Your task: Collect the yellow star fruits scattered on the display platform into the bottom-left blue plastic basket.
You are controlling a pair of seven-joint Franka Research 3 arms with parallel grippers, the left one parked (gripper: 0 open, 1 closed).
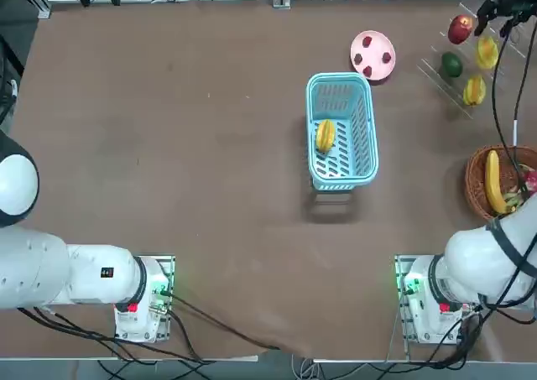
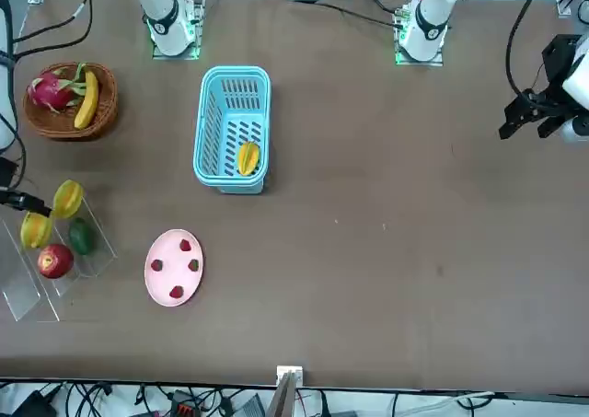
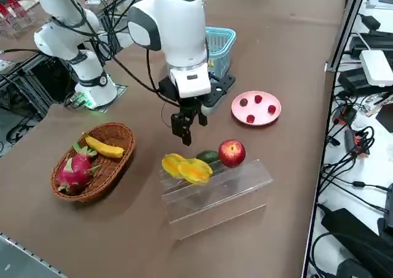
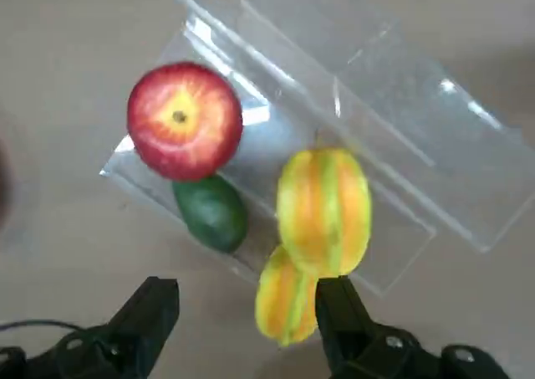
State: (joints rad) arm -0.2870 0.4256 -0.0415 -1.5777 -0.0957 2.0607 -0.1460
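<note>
Star fruit (image 1: 325, 135), one of three, lies in my blue plastic basket (image 1: 362, 137) at the surface's centre. At two o'clock the clear display platform (image 1: 436, 76) carries two more star fruits (image 1: 474, 89), a green fruit (image 1: 451, 64) and a red apple (image 1: 459, 29). My right hand (image 3: 186, 126) hangs open above them, holding nothing.
</note>
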